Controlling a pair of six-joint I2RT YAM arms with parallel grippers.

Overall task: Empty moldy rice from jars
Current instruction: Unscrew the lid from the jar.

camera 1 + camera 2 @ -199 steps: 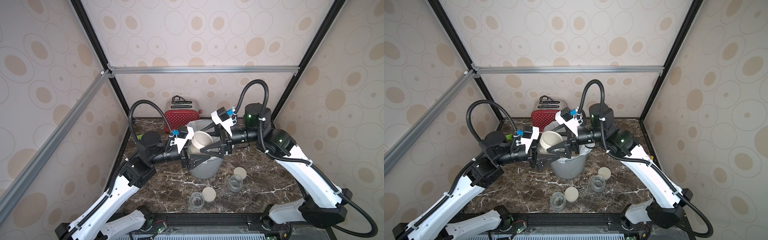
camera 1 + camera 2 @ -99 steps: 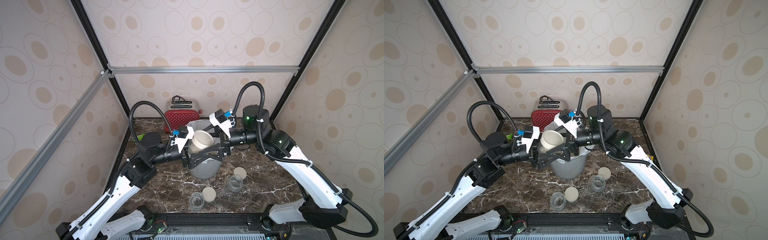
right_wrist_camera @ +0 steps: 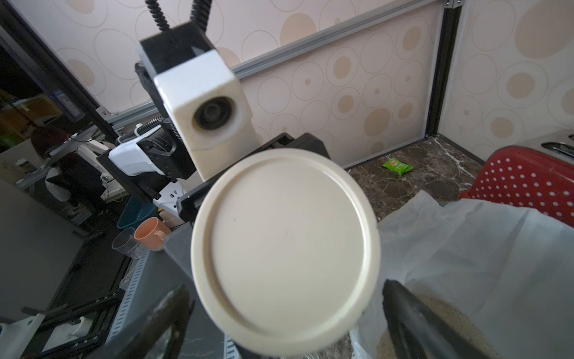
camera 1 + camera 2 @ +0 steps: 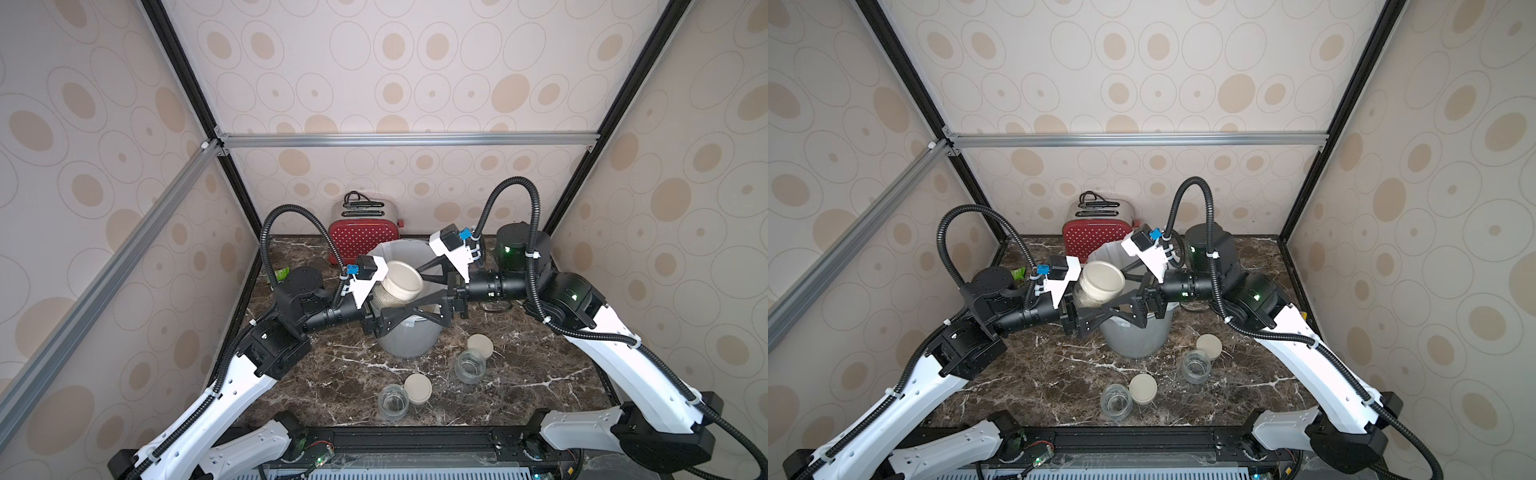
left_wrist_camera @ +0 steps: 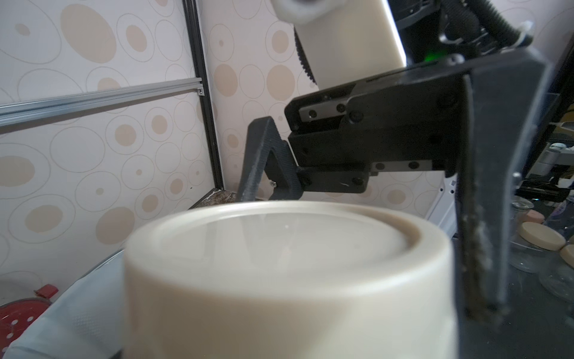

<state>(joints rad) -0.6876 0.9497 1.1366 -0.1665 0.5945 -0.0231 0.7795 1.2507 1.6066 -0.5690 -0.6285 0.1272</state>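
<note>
My left gripper [image 4: 383, 300] is shut on the glass body of a jar [image 4: 379, 297], which it holds tilted above the bin. The jar's cream lid [image 4: 402, 279] [image 4: 1102, 278] is on, and pale moldy rice shows through the glass. My right gripper [image 3: 285, 310] stands open, one finger on each side of the lid [image 3: 285, 248] with a gap at both. In the left wrist view the lid [image 5: 285, 279] hides my own fingers. More rice [image 3: 447, 317] lies in the bin's liner.
The grey bin [image 4: 407, 340] with its white liner stands mid-table. In front of it are two open jars [image 4: 392, 401] [image 4: 469, 365] with loose lids [image 4: 417, 387] [image 4: 480, 345] beside them. A red toaster [image 4: 363, 239] stands at the back wall and a green packet [image 4: 282, 273] lies back left.
My right gripper's jaws have spread a little wider around the lid and its wrist has dipped slightly. The left gripper and the jar have stayed where they were.
</note>
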